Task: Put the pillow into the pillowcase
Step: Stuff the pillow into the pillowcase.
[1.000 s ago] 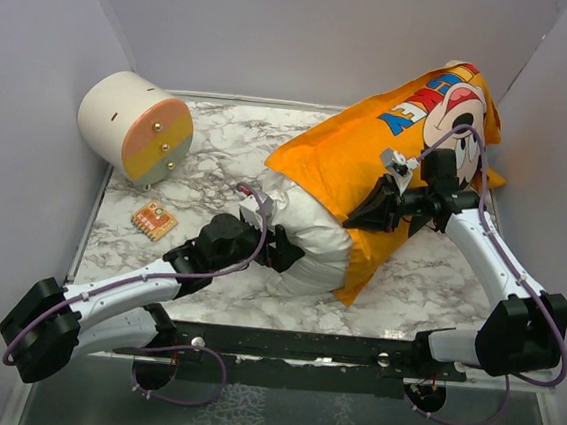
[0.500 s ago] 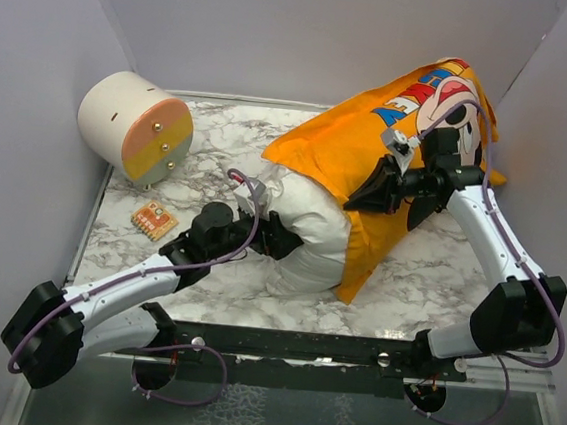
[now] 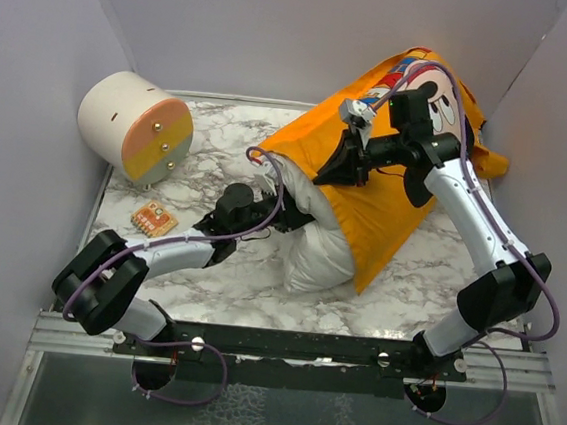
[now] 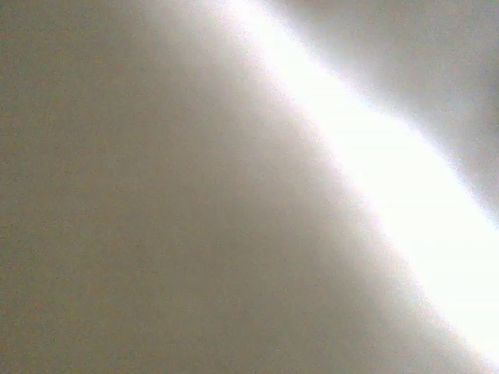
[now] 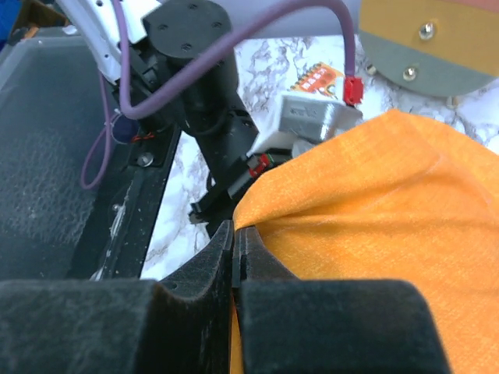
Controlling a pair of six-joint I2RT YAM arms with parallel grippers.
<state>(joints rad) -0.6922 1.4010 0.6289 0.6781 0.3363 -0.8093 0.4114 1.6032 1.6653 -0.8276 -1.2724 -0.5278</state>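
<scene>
The pillow (image 3: pixel 315 246) lay on the surface (image 3: pixel 219 151), far end inside the pillowcase (image 3: pixel 389 208), near end bulging from its mouth. The right fingers (image 5: pixel 217 253) were closed tight on the case's orange rim; the left fingers (image 3: pixel 275 215) were closed against the white fabric, but whether they pinched any could not be told. Risk judged: the thin rim could slip from that narrow pinch, or the plump pillow could bunch at a slack mouth when pushed.

The left arm (image 3: pixel 172 253) lies low and reaches forward to the right. The left pincer (image 3: pixel 272 209) is closed, with its tips hidden. The right arm (image 3: pixel 473 223) stands high and bends left at the wrist. The right pincer (image 5: pixel 235 241) is pressed tight on the pillowcase (image 5: pixel 374 202) edge.
</scene>
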